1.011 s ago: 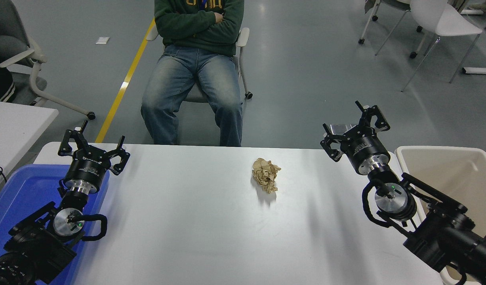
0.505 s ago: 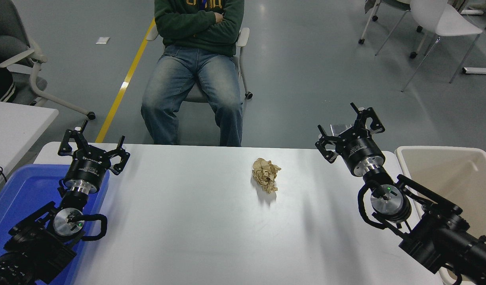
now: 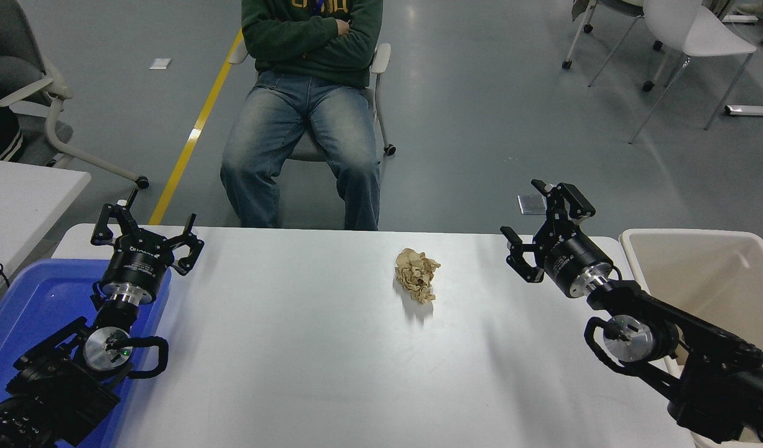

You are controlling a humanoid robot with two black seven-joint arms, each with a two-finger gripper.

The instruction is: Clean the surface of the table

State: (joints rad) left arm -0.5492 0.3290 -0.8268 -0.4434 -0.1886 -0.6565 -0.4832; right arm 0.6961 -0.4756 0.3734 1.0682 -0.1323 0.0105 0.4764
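Brown crumpled paper lies on your white table surface; your right gripper hovers nearby, wide open and empty; left gripper likewise.

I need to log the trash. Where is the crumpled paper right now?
In the head view, the crumpled paper lies on the white table near its far edge, slightly right of centre, left of the right gripper.

the scene was bright and evenly lit from overhead. the glossy counter carried soft glare streaks and faint, diffuse shadows, one short shadow just below the crumpled paper between the two sets of jaws. focus was sharp; straight lines bowed slightly toward the edges.
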